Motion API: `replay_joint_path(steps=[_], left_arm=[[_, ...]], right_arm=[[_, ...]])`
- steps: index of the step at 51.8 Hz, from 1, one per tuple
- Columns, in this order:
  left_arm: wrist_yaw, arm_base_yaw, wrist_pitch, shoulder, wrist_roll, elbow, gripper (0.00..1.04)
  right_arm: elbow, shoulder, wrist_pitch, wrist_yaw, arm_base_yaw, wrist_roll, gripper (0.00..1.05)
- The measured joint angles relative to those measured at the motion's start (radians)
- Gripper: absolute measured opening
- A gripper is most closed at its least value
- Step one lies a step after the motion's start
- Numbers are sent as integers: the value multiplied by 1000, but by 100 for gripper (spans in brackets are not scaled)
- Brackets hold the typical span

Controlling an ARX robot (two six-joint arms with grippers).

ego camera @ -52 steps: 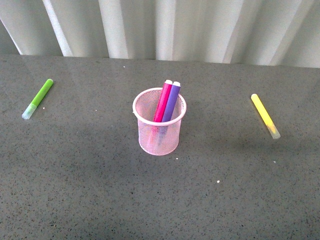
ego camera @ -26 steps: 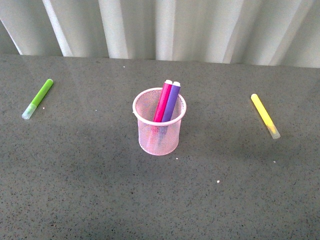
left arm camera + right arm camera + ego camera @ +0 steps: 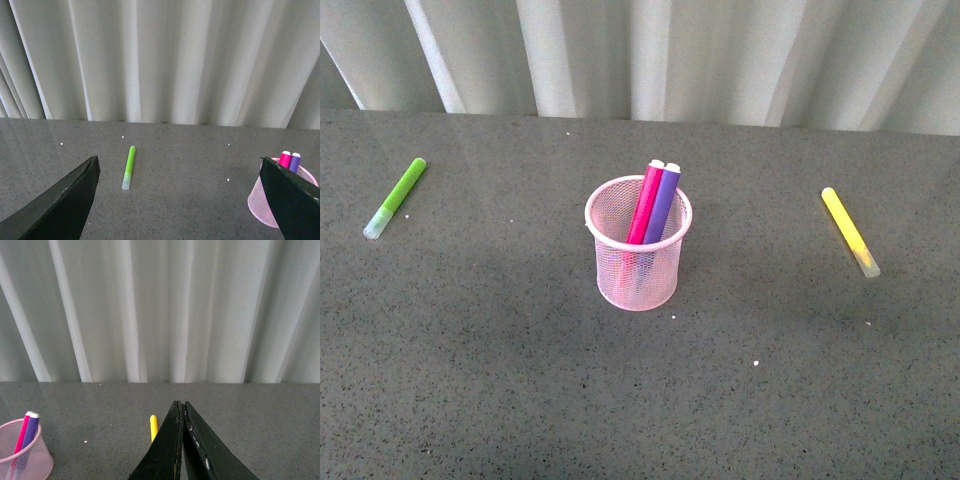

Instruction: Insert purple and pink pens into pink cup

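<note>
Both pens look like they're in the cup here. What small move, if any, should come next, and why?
Probably none beyond holding both arms back. The pink pen and purple pen already stand inside the pink cup. The left hand is open and empty; the right hand is shut on nothing.

No text, label, brand, number or sign can be read on anything in these three views.

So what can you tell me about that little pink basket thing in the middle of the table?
The pink cup is a round wire-mesh holder, pale pink, slightly tapered, with a solid rim. It stands upright on the grey table, with nothing gripping it. The pink pen and the purple pen lean side by side inside it, their ends poking above the rim.
</note>
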Motion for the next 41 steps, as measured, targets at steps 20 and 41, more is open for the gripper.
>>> replay_joint_path(steps=[20,41], left_arm=[[0,0,0,0,0,0,98],[0,0,0,0,0,0,98]], right_arm=[[0,-168,-174,0,0,0,10],[0,-168,-174,0,0,0,87]])
